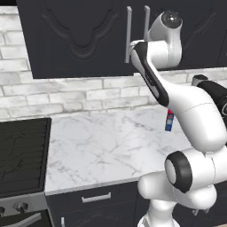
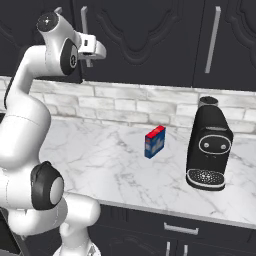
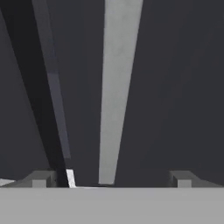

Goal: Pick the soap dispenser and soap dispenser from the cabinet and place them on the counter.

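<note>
The cabinet (image 1: 80, 35) is dark charcoal with carved doors, and both doors are closed. Neither soap dispenser can be seen. My gripper (image 3: 111, 180) is raised to the cabinet front, open, with a long silver bar handle (image 3: 116, 87) running between its fingertips (image 3: 43, 179). Nothing is held. In the left base view the hand (image 1: 132, 45) sits at the lower end of the right handle (image 1: 128, 31). The right base view has the hand (image 2: 90, 49) against the handle (image 2: 84, 22). The counter (image 1: 111, 146) of white marble lies below.
A small red-topped blue box (image 2: 155, 141) stands mid-counter. A black coffee machine (image 2: 207, 150) is at the right. The black stovetop (image 1: 22, 150) borders the counter's left end. Dark drawers (image 1: 95, 197) sit under the counter. A brick wall (image 1: 66, 95) runs behind.
</note>
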You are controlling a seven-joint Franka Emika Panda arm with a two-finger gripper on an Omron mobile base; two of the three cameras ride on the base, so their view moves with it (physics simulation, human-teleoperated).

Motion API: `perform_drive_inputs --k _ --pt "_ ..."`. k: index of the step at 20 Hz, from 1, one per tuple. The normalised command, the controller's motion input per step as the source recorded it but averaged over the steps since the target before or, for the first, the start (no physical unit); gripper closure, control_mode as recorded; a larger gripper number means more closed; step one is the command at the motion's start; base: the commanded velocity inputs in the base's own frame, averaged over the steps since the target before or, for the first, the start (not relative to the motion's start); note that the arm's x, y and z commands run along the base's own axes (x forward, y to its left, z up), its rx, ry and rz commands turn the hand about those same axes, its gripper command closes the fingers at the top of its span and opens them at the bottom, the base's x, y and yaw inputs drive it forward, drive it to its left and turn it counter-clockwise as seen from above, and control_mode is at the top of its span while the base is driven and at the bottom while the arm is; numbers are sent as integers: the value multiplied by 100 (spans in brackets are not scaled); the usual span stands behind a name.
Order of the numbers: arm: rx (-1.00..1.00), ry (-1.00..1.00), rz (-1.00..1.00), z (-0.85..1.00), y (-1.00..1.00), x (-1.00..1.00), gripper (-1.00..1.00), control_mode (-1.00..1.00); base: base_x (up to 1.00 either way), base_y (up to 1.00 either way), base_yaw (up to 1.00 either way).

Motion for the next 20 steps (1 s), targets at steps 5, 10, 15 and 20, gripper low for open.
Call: perform_drive_inputs --k 5,10,15,20 --pt "0 0 0 0 -2 28 -100 -100 0 0 0" --pt "-1 -1 0 -2 3 21 -100 -100 0 0 0" --pt "-1 -3 0 -4 6 19 -100 -100 0 0 0" --pt "0 -4 0 -8 9 18 -100 -100 0 0 0"
